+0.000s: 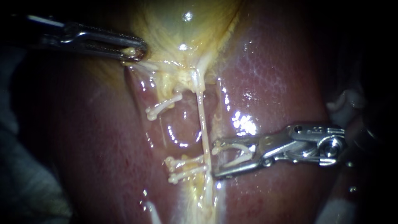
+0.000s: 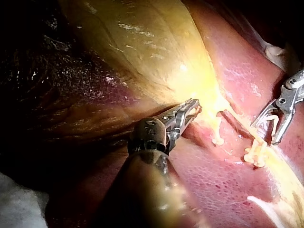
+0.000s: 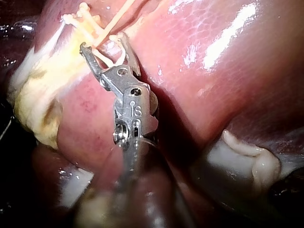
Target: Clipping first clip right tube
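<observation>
endoscope view first: where does our right tube [image 1: 202,120] sit?

it drops from the gallbladder [image 1: 182,25] neck and runs top to bottom over the liver [image 1: 269,83], a thin pale strand. our right instrument [image 1: 214,162] comes in almost square to it. its jaws are spread and carry an open clip [image 1: 238,151], with the tips just beside the tube, not yet around it. other clips [image 1: 163,106] sit just beyond the tube.

and our left instrument [image 1: 134,52]?

its jaws are pinching the gallbladder's edge, which we judge pulls the strand taut.

left wrist view?

the pinch shows there too. the tube [image 2: 237,121] leads away from those jaws toward the open clip [image 2: 274,124].

right wrist view?

the tube [image 3: 118,14] slants across the mouth of the jaws. we cannot tell if it is inside yet. we'd ease forward until it lies deep between both clip legs, square to its long axis and clear of the other clips, then squeeze.
</observation>
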`<state>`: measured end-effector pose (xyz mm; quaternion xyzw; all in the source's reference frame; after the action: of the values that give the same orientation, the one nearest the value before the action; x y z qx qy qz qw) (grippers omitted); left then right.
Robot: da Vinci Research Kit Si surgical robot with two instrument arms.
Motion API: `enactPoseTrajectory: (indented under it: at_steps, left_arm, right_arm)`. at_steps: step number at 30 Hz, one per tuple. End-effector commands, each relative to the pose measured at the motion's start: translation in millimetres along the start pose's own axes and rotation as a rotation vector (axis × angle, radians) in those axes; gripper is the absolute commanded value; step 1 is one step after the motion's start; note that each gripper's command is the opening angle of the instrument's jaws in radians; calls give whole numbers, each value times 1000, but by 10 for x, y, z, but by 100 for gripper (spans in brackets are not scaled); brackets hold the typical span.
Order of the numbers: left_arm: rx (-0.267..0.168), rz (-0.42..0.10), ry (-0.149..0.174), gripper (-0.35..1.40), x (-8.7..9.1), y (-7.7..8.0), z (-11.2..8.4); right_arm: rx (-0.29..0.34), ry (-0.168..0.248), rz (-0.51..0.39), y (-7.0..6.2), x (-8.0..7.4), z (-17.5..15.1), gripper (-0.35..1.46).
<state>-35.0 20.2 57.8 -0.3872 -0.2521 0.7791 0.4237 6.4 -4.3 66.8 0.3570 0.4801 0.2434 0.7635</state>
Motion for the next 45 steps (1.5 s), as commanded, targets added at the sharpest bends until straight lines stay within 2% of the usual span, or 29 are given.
enactPoseTrajectory:
  at_steps: [1,15,24,28,36,45]
  left_arm:
    - [1,0,0,-35,0,0,0]
    - [1,0,0,-35,0,0,0]
    - [1,0,0,-35,0,0,0]
    - [1,0,0,-35,0,0,0]
    - [1,0,0,-35,-1,1,0]
    - [1,0,0,-35,0,1,0]
  right_arm:
    - [2,-1,0,0,0,2,50]
    - [23,11,18,0,-3,26,50]
    - [43,36,30,-4,-2,33,50]
    - [60,68,44,-7,1,35,50]
    - [81,91,53,-17,8,39,50]
    - [117,122,69,-28,23,33,50]
